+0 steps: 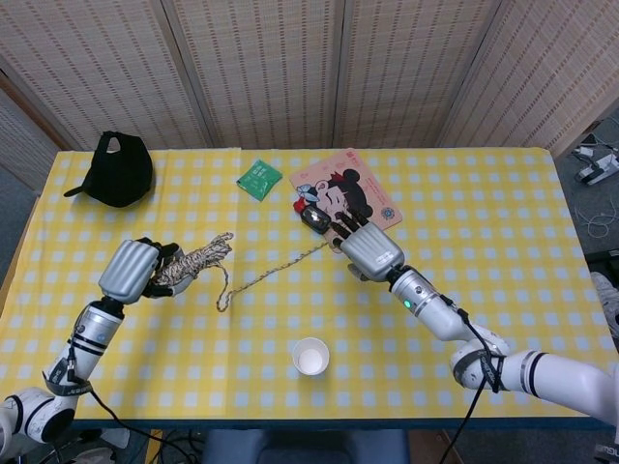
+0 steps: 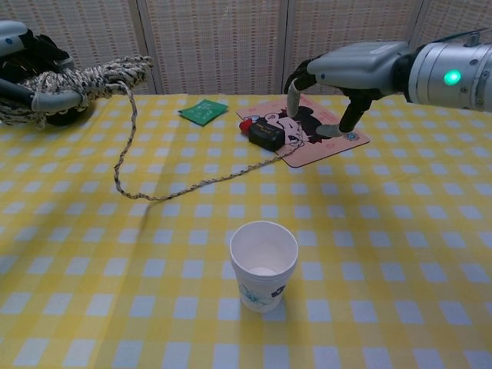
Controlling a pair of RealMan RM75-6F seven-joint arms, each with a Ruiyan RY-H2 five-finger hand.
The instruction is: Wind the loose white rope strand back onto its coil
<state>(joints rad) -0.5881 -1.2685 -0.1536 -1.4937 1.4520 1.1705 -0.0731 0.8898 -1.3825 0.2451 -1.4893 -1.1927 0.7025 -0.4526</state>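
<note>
Left hand (image 1: 133,270) at mid-left of frame grips speckled white rope coil (image 1: 196,260), raised off table; loose strand (image 1: 276,271) trails to centre. Right hand (image 1: 366,249), fingers apart & empty, hovers near cartoon mouse pad (image 1: 372,207) w/ small black device (image 1: 314,219)
</note>
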